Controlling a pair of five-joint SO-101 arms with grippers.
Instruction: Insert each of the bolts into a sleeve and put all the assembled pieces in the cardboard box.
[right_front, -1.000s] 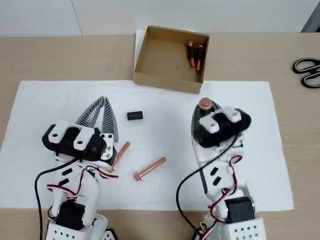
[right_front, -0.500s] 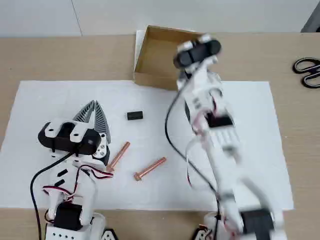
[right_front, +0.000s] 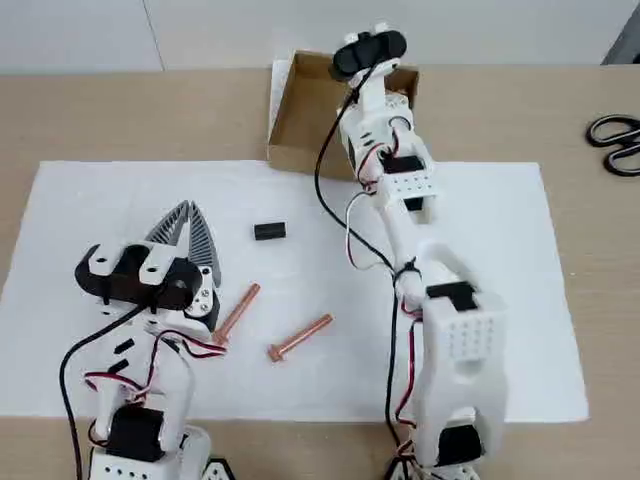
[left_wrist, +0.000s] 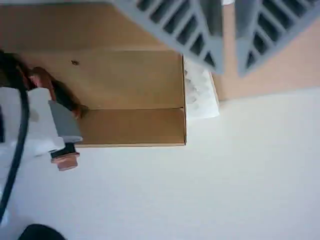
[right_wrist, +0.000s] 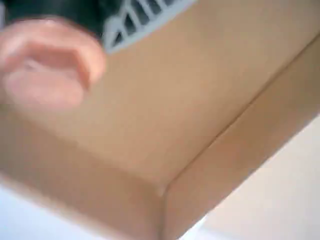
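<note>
My right arm stretches across the paper, its wrist (right_front: 370, 52) above the cardboard box (right_front: 305, 120). The right gripper (right_wrist: 82, 32) is shut on a copper bolt (right_wrist: 45, 65) set in a black sleeve, just over the box floor (right_wrist: 165, 115). From the left wrist view that bolt's head (left_wrist: 65, 161) pokes out by the box wall (left_wrist: 130, 127), and copper assembled pieces (left_wrist: 47, 82) lie inside. Two loose bolts (right_front: 238, 310) (right_front: 300, 338) and one black sleeve (right_front: 269, 231) rest on the white paper. My left gripper (right_front: 185, 208) hovers left of the sleeve, shut and holding nothing.
White paper (right_front: 120, 200) covers the middle of the wooden table. Scissors (right_front: 615, 140) lie at the far right edge. The right arm's links and cables (right_front: 400, 200) span the paper from the front edge to the box.
The right arm has swung from the paper up and out over the box, carrying the bolt and sleeve. The left arm shifted slightly left, then held still.
</note>
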